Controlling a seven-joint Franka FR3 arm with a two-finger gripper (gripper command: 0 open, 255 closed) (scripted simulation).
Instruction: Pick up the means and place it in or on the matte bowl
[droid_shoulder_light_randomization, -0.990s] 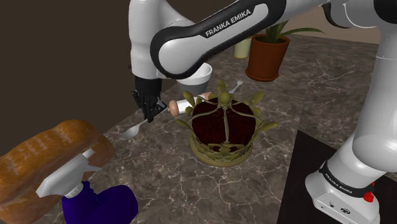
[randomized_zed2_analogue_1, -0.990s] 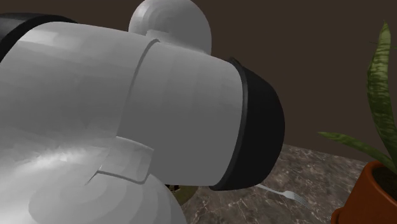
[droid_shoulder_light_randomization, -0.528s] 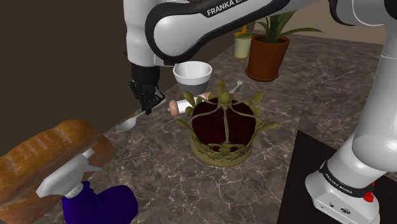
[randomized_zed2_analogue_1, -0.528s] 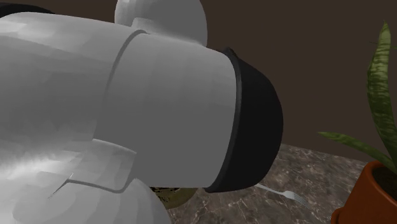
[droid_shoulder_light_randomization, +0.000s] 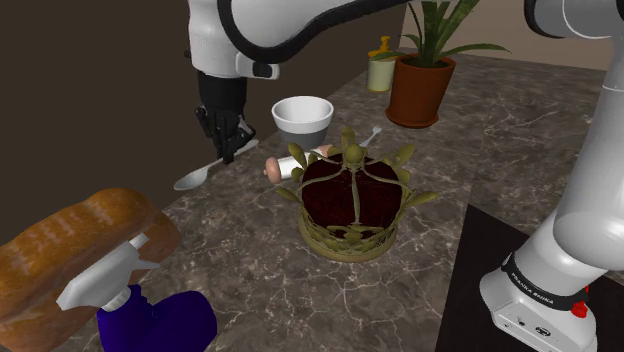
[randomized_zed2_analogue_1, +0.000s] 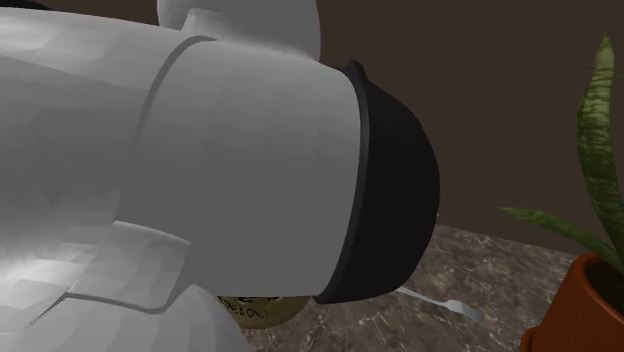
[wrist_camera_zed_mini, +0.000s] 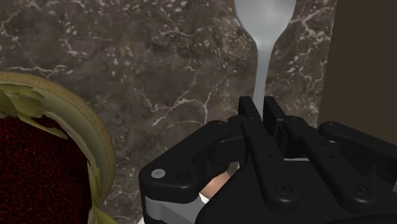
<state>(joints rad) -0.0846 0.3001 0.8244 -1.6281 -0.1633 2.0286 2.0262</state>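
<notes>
Carrying the shiny silver spoon, clamped by its handle in the all-black two-finger gripper above the dark marble counter, wants a level swing to the round white bowl nearby; lower before letting go.

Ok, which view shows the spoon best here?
The shoulder view: the whole spoon shows there, bowl to handle, with the gripper shut on its handle. The wrist view gives the handle between the fingers, with the bowl cut by the frame's edge. In the second exterior view the arm's white link stands in the way.
</notes>
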